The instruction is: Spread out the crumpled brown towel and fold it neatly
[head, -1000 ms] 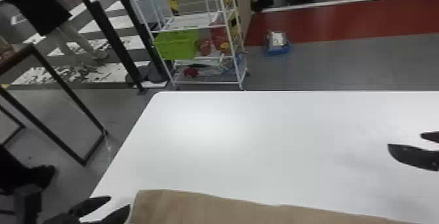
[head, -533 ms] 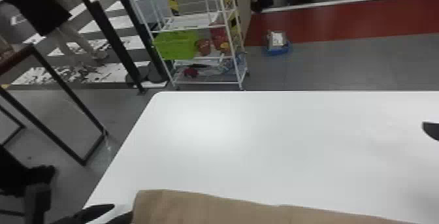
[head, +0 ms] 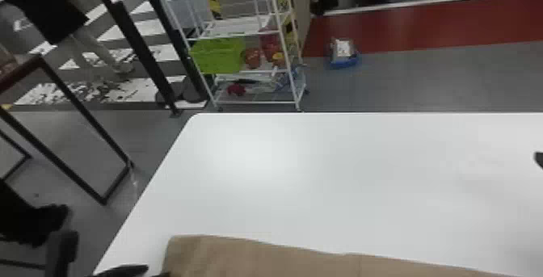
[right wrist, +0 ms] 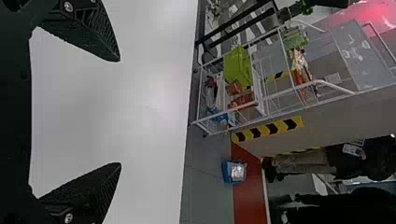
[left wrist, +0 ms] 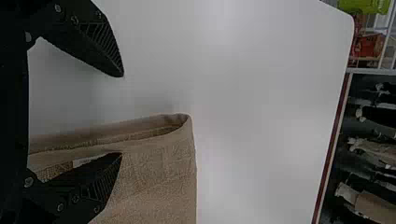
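In the head view, soft glare is pooling toward ten o'clock on the bright white table [head: 343, 183], while a faint grey shadow is dimming it toward four o'clock.

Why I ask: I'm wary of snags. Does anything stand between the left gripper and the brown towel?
Nothing visible does: in the left wrist view, one finger of the open left gripper overlaps the brown towel, the other is over the white table.

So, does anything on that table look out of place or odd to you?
No spill or damage stands out. Only the brown towel looks a little untidy: along one edge, beside the left tool, its layers gape apart instead of lying flat together.
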